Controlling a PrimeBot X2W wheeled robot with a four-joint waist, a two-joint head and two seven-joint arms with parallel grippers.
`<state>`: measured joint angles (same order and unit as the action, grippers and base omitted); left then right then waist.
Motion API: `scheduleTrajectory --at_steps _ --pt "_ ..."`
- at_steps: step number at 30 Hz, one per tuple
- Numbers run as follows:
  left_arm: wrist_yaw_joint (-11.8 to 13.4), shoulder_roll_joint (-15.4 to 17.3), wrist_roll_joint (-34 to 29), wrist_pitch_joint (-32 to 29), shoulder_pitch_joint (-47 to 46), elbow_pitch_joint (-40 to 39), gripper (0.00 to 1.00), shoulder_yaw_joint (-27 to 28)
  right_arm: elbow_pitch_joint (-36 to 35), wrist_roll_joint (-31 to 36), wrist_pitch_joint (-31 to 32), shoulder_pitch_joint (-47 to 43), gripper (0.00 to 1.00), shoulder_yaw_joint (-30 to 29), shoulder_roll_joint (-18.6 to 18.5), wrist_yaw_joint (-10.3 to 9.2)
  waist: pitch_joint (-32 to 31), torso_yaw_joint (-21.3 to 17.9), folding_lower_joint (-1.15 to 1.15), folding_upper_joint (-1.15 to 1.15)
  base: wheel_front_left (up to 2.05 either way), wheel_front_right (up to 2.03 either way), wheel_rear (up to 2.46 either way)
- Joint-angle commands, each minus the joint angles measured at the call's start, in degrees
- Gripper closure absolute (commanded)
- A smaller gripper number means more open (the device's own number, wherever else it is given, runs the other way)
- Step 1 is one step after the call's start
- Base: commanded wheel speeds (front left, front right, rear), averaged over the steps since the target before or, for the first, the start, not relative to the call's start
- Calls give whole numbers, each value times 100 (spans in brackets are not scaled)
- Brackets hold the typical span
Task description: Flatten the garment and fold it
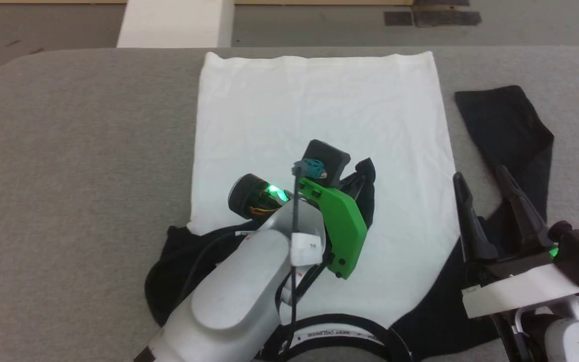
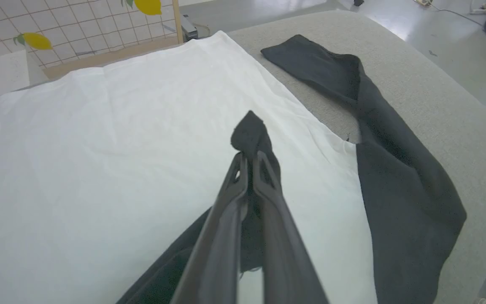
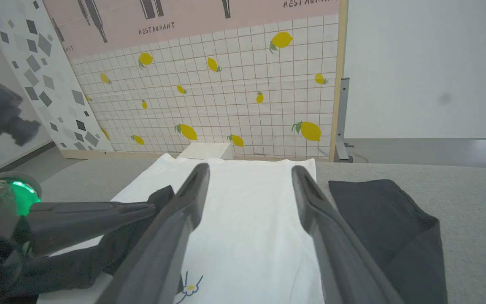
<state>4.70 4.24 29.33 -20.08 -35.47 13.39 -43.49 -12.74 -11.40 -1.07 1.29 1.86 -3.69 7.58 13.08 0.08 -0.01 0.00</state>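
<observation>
Nearest the head camera, a pale grey left forearm (image 1: 229, 296) is being shown just above the black ribbed collar (image 1: 342, 322) of the white-bodied, black-sleeved cotton shirt (image 1: 319, 115). The shirt is being supported flat on a grey felt-covered table (image 1: 78, 141), with its hem lying farthest from the collar. Beyond the collar, over the white body, the left gripper (image 2: 249, 162) is being held closed on the cuff of the left black sleeve (image 2: 249, 131). To the right of the collar, the right gripper (image 1: 484, 181) is being held with its 2 fingers spread, gripping nothing, over the right black sleeve (image 1: 510, 130).

A slip is probably being risked, since only a small tip of cuff is being pinched. A quick pull could free it and drop the sleeve crooked. Black cloth is being bunched to the left of the collar, so a fold laid now could trap that lump. Dragging the cuff low could also wrinkle the white body.
</observation>
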Motion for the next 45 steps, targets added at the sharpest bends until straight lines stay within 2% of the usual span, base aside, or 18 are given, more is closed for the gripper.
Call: scheduleTrajectory --at_steps 1,6,13,14,15,16,20,26,30,35,38,39,42,45 --pt "-34 -49 -70 97 -199 253 100 -75 43 -50 -42 117 0 50 17 -9 145 -290 1 0 0 0 0" --pt "-173 -127 23 331 -530 1147 100 -496 175 -114 -113 194 0 169 28 -9 235 -627 1 0 0 0 0" --pt "-370 -134 603 395 -599 1437 100 -1604 332 -151 -214 239 0 194 40 -9 359 -950 1 0 0 0 0" --pt "-378 -134 696 393 -585 1490 79 -1727 352 -156 -225 246 0 193 41 -9 371 -974 1 0 0 0 0" --pt "-380 -134 769 392 -579 1536 52 -1809 368 -159 -233 250 0 193 42 -9 376 -986 1 0 0 0 0" --pt "-383 -134 864 396 -577 1584 0 -1887 384 -162 -239 253 0 190 43 -9 377 -993 1 0 0 0 0" --pt "-355 -135 1278 570 -666 1605 0 -1907 423 -163 -209 229 0 87 34 -9 368 -901 1 0 0 0 0" --pt "-222 -53 1671 1456 -908 1524 0 -1233 411 -116 -15 272 0 -202 -103 -9 342 -571 1 0 0 0 0" --pt "-126 439 1753 2272 -841 1283 0 -623 472 -51 204 411 0 -476 -255 -9 336 -345 1 0 0 0 0" --pt "228 1246 1669 3242 -459 902 0 86 656 -8 639 749 0 -895 -415 -9 403 -86 1 0 0 0 0" --pt "388 1643 1520 3454 -206 652 0 490 917 -28 1000 1088 0 -1138 -556 -9 524 41 1 0 0 0 0" --pt "466 1849 1381 3495 -3 438 0 792 1169 -54 1289 1395 0 -1333 -643 -9 628 114 1 0 0 0 0" --pt "562 2002 1005 3504 364 -100 0 1490 1639 -77 1742 1995 0 -1605 -786 -9 836 196 1 0 0 0 0" --pt "554 1990 655 3505 796 -541 0 2055 2183 -103 2147 2613 0 -1870 -894 -9 1038 266 1 0 0 0 0"
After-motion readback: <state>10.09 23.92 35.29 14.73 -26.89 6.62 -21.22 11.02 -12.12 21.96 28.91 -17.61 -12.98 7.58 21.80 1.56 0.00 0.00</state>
